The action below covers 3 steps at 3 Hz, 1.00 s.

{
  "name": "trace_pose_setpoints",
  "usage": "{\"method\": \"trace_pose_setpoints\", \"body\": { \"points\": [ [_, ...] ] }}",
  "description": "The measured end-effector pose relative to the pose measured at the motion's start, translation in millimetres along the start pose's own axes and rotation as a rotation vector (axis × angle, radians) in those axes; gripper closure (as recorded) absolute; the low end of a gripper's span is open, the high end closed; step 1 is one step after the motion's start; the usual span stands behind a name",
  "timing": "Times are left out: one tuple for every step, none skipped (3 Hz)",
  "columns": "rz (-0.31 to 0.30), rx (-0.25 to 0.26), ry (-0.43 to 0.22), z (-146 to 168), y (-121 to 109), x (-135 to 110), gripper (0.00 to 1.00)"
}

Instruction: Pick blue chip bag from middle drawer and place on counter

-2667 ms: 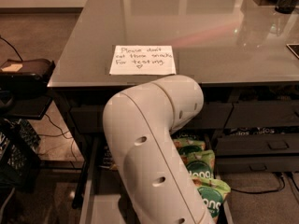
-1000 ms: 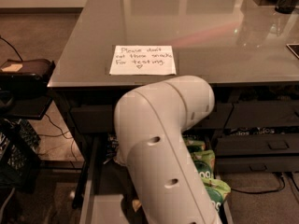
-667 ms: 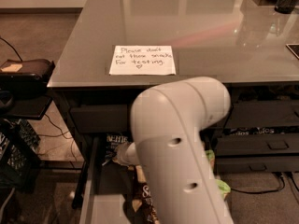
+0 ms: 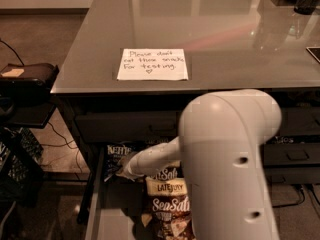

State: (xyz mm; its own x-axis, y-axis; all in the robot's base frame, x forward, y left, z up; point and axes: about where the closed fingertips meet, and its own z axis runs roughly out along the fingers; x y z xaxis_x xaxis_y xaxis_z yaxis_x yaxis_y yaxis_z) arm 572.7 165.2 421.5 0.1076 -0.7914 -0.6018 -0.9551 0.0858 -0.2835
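Two Sea Salt bags [image 4: 168, 204] crowd jaws beside blue chip bag [image 4: 117, 153].

The arm [image 4: 230, 164] swings right and uncovers the left half of the drawer [image 4: 107, 219]. The blue bag [image 4: 118, 153] at the back left and the brown Sea Salt bags [image 4: 167, 204] in the middle come into view. The green bags are now hidden behind the arm. The gripper [image 4: 124, 171] now shows, reaching left, at the blue bag's lower edge.

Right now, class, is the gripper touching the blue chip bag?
Cannot tell: the camera view shows the gripper at the blue chip bag's lower edge, contact or gap unclear.
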Motion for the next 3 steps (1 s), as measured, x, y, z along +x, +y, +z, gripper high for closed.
{"method": "trace_pose_setpoints", "body": {
  "points": [
    [-0.021,-0.041,-0.029,-16,13,-17,1.0],
    [-0.02,-0.147,-0.063,-44,41,-31,1.0],
    [-0.02,-0.148,-0.063,-44,41,-30,1.0]
  ]
}}
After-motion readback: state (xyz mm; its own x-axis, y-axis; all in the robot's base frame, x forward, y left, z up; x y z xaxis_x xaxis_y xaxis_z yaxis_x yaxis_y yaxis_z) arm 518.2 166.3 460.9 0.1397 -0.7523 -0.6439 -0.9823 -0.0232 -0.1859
